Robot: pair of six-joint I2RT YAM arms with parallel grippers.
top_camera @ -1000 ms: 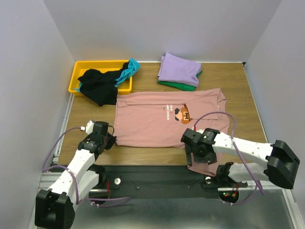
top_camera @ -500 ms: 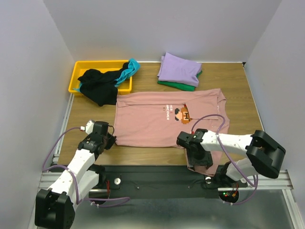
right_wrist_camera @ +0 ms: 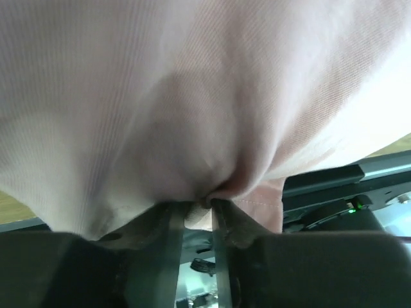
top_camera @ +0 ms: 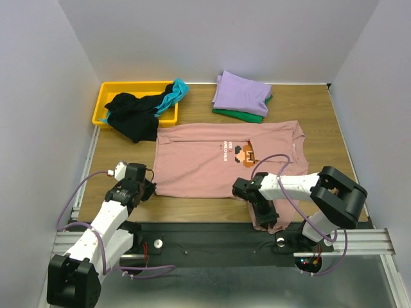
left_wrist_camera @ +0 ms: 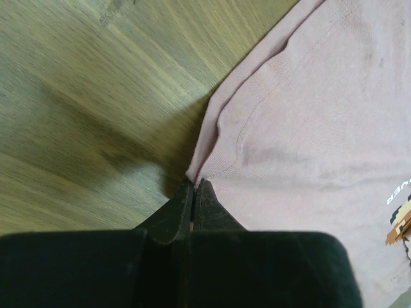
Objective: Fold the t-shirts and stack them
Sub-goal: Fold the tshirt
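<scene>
pink t-shirt (top_camera: 212, 163) lies flat, print up, mid-table, with the folded stack (top_camera: 241, 93) at the far edge. left gripper (left_wrist_camera: 194, 191) is clenched on the near-left hem corner and right gripper (right_wrist_camera: 196, 208) pinches bunched cloth at the near-right sleeve. this looks like the grasp for the first fold; the next move likely calls for lifting both together, cloth taut, toward the far edge.

Pale walls (top_camera: 225, 38) on three sides; wood-grain tabletop (top_camera: 321, 109); black strip (top_camera: 205, 234), metal rail (top_camera: 379, 236) at near edge.
</scene>
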